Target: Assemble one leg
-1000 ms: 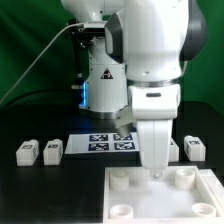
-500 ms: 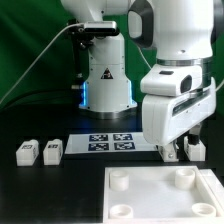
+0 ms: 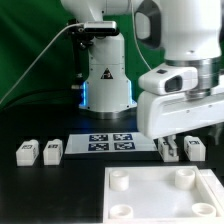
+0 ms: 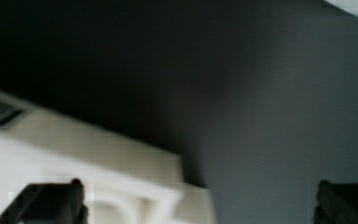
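Note:
Four legs, small white tagged blocks, lie on the black table. Two are at the exterior view's left [image 3: 26,152] [image 3: 52,150] and two at its right [image 3: 170,150] [image 3: 195,148]. My gripper [image 3: 183,137] hangs in front of the right pair, its fingers mostly hidden by the hand. In the wrist view the gripper [image 4: 201,204] is open and empty, the dark fingertips [image 4: 48,200] wide apart. A blurred white piece [image 4: 87,160] with a dark tag patch lies under one fingertip.
The large white tray-like piece with round corner sockets [image 3: 150,195] lies at the front. The marker board [image 3: 110,142] lies behind it, in front of the robot base [image 3: 105,80].
The arm has risen off the tray-like piece and moved back and to the exterior view's right, in front of the right pair of legs. The legs have not moved.

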### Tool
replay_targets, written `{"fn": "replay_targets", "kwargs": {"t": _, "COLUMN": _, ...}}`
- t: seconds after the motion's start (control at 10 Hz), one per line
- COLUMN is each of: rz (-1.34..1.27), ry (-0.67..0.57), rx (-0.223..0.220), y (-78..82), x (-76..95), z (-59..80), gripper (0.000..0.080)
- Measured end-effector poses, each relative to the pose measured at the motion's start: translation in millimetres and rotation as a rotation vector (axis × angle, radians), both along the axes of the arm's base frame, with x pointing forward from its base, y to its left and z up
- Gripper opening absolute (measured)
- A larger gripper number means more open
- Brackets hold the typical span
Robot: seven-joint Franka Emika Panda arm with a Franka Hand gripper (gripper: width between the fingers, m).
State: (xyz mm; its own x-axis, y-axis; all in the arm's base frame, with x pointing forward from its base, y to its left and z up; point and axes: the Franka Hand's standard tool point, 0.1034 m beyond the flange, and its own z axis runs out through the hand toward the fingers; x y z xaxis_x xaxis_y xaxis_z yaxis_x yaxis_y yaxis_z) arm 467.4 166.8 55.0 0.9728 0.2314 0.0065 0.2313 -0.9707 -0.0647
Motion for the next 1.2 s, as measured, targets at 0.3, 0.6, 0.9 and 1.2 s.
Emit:
{"fn": "replay_targets", "kwargs": {"t": 0.3, "rz": -0.06, "ry": 0.036, "rx": -0.01, "y": 10.2, "x": -13.6, "z": -3.6, "gripper": 0.0649}}
{"fn": "replay_targets", "kwargs": {"t": 0.6, "rz": -0.075, "ry": 0.198, "rx": -0.071, "y": 14.2, "x": -31.7, "z": -4.2, "gripper": 0.0649}}
{"fn": "replay_targets", "kwargs": {"t": 0.9, "rz": -0.077, "ry": 0.487, "rx": -0.153, "y": 11.6, "x": -52.5, "z": -8.5, "gripper": 0.0649}}
{"fn": "replay_targets", "kwargs": {"t": 1.2, "rz": -0.062, "ry": 0.708, "rx": -0.207, "y": 6.8, "x": -54.0, "z": -10.6, "gripper": 0.0649}}
